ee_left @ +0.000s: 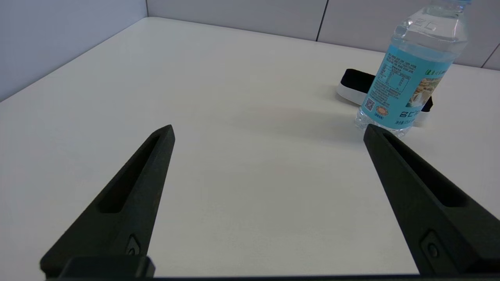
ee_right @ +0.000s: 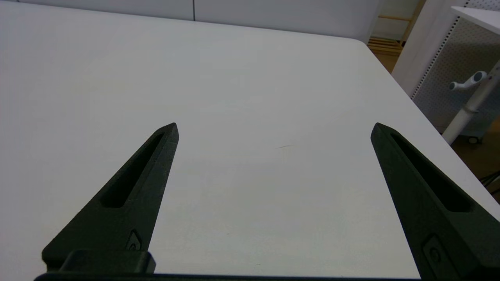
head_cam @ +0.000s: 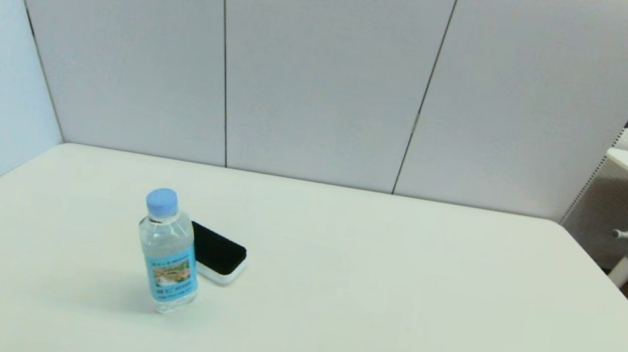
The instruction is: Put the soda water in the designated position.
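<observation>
The soda water [head_cam: 169, 254] stands upright on the white bench [head_cam: 397, 290], left of its middle and nearer the front edge, with a flat black-topped white block [head_cam: 218, 254] just behind it toward the back edge; no claw shows in the head view. In the left wrist view, the left claw [ee_left: 269, 130] gapes wide and empty above the bench, the bottle just beyond one fingertip, not between the fingers. In the right wrist view, the right claw [ee_right: 275, 127] is likewise spread wide over bare bench near the right edge.
</observation>
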